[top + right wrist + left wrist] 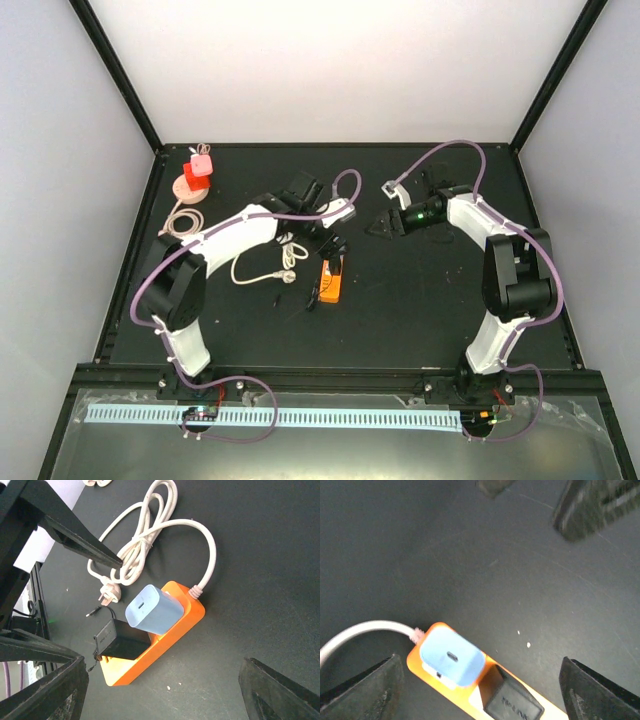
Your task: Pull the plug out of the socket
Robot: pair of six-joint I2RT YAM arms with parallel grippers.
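An orange power strip (330, 280) lies mid-table with a light blue charger plug (152, 610) and a black adapter (120, 640) plugged into it. In the left wrist view the blue plug (451, 657) and black adapter (512, 705) sit on the strip (417, 662), between the open fingers, just below them. My left gripper (325, 240) is open, hovering over the strip's far end. My right gripper (385, 225) is open and empty, to the right of the strip and apart from it; the strip (175, 630) lies ahead of its fingers.
The strip's white cable (262, 265) coils to the left, ending in a loose white plug (107, 595). A thin black lead (305, 297) lies beside the strip. Pink and red items (193, 178) and another coiled cable (180, 222) sit at the back left.
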